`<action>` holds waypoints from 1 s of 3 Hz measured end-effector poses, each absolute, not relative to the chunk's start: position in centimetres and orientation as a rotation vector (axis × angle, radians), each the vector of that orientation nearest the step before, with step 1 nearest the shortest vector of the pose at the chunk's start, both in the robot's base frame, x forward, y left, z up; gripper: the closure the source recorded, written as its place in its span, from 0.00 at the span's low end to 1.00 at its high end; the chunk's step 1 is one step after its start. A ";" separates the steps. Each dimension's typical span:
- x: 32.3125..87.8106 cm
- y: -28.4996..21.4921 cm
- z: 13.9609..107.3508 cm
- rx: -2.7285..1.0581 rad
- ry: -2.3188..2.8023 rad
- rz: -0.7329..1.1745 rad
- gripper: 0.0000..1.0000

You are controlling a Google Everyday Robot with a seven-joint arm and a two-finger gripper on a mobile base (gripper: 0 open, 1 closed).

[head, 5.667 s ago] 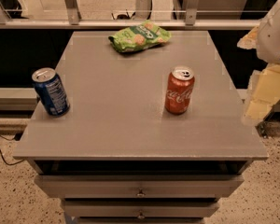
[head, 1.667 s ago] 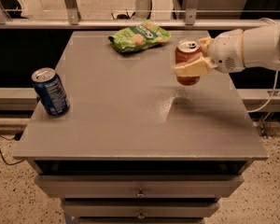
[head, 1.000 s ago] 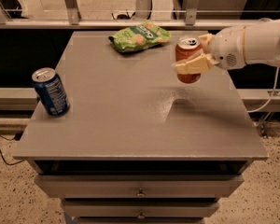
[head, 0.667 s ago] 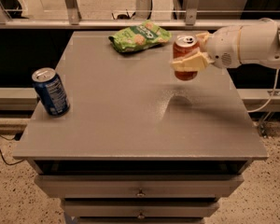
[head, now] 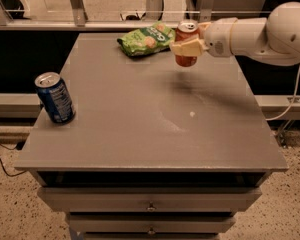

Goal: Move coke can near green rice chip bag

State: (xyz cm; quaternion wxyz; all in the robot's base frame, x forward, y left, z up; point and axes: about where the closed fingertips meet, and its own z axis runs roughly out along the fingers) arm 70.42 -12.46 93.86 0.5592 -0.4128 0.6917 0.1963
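The jaws are being kept clamped on the coke can [head: 186,60], with one pale finger [head: 188,48] lying across its middle band. The gripper [head: 187,48] is being held over the far right part of the table [head: 140,129], at the end of a white arm [head: 260,31] reaching in from the right. The can is being carried upright and clear of the surface, with a soft shadow cast on the grey top below it. It is hanging just to the right of the green rice chip bag [head: 146,39], near it but apparently not touching.

The can is judged to be light or moderately heavy, depending on its fill, which cannot be told. Its thin aluminium wall is being treated as smooth and rather slippery, and as liable to dent under a hard squeeze. The middle of the body is being used as the hold, which is judged the soundest place, since the can stays balanced there and the rim is left free. The bag is judged soft and crinkly, easily nudged aside if bumped during the set-down.

By count, the following are being shown: one coke can, one green rice chip bag, one blue soda can [head: 55,98] standing near the table's left edge well apart from the others, one gripper, and two drawer fronts [head: 150,199] beneath the top.
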 end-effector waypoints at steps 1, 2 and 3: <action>74.7 -10.8 93.8 -0.914 1.639 0.490 1.00; 77.6 -9.0 92.7 -0.875 1.674 0.528 1.00; 78.9 -8.0 91.5 -0.837 1.706 0.557 1.00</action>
